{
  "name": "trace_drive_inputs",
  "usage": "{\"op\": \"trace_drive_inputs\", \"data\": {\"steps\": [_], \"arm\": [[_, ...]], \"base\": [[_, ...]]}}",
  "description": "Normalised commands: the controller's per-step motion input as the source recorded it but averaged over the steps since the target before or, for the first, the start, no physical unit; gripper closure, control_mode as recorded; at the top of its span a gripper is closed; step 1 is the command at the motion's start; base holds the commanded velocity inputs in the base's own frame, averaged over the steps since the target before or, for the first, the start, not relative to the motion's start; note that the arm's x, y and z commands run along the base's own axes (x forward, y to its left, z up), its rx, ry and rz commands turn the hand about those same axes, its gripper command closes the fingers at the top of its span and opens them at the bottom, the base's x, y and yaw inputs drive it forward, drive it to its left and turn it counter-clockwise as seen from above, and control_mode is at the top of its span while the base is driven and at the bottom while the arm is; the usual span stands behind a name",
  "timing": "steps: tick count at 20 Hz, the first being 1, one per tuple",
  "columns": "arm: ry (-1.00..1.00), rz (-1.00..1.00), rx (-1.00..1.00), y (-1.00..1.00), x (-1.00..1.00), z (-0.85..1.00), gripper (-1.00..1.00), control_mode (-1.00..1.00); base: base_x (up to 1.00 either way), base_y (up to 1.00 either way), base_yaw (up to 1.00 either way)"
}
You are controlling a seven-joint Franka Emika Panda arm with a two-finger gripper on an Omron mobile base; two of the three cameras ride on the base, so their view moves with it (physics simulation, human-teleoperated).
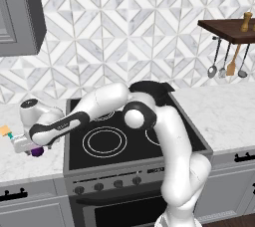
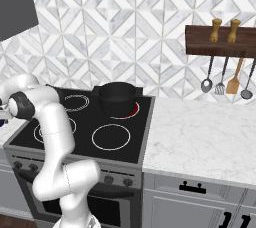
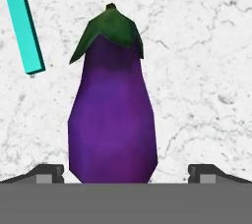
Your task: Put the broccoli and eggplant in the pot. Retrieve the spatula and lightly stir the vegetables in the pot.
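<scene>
The purple eggplant [image 3: 112, 115] with its dark green cap lies on the white marble counter [image 1: 20, 164] left of the stove. My gripper [image 3: 127, 175] is open and low over it, one fingertip [image 3: 49, 174] on each side of its rounded end, neither touching it. From the left base the gripper [image 1: 24, 145] sits over the eggplant [image 1: 37, 152]. The spatula's teal handle [image 3: 22, 21] lies just beyond the eggplant, and its yellow-orange blade [image 1: 5, 131] pokes out past my hand. The black pot [image 2: 117, 97] stands on a back burner. The broccoli is out of view.
The black stovetop [image 1: 107, 144] lies right of my hand. A grey wall cabinet [image 1: 20, 12] hangs above the left counter. Long-handled utensils [image 2: 225, 79] hang under a wooden shelf [image 2: 220, 42] at the right, over a wide marble counter [image 2: 200, 137].
</scene>
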Motion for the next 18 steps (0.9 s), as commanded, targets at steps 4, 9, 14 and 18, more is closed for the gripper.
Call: {"op": "trace_drive_inputs", "data": {"steps": [4,9,14,18], "arm": [[0.00,0.00,0.00,0.01,0.02,-0.18,-1.00,-1.00],[0.00,0.00,0.00,0.02,0.01,-0.34,-1.00,-1.00],[0.00,0.00,0.00,0.01,0.03,-0.19,1.00,-1.00],[0.00,0.00,0.00,0.00,0.00,-0.01,1.00,-1.00]], "base": [[0.00,0.00,0.00],[0.00,0.00,0.00],[0.00,0.00,0.00],[0.00,0.00,0.00]]}}
